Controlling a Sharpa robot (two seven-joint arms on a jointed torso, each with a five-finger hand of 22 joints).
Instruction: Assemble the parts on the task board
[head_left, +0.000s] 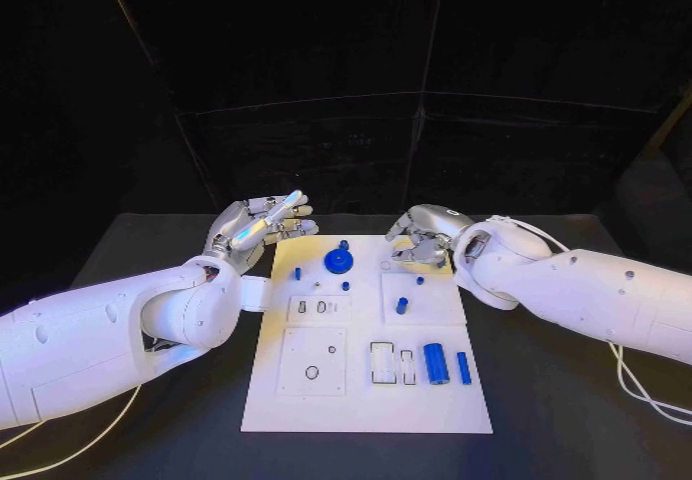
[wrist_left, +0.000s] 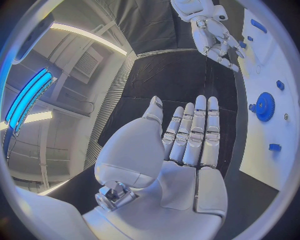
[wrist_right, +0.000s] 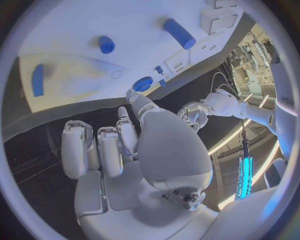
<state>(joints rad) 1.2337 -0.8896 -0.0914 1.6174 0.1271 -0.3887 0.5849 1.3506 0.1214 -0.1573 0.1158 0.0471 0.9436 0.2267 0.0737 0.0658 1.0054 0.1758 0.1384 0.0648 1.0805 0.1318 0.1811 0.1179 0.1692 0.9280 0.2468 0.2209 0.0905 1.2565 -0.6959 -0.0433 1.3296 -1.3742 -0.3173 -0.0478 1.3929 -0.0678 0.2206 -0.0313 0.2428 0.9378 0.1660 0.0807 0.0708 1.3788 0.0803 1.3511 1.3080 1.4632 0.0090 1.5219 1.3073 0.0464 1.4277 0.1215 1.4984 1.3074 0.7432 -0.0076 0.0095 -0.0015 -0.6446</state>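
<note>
Head view: task board mid-table, used as ref. Left hand hovering just off board's far-left corner, palm up, fingers apart, nothing in it; likely parked clear of parts. Right hand over board's far-right corner, fingers curled in; can't tell if anything pinched. Blue gear seated near board's far edge, centre, so prob already mounted. Small blue pegs standing right of gear, mid-board. Blue cylinder + thin blue bar lying loose on board's near-right, beside empty slots; judged not yet fitted, staged next to their sockets.

Left wrist view: left hand flat, fingers straight, slightly spread, empty, off board edge over black table. Gear on board. Right hand hanging at board's far edge.

Right wrist view: right hand fingers bent inward, no part visible between them; contents uncertain. Cylinder on board beyond fingertips.
</note>
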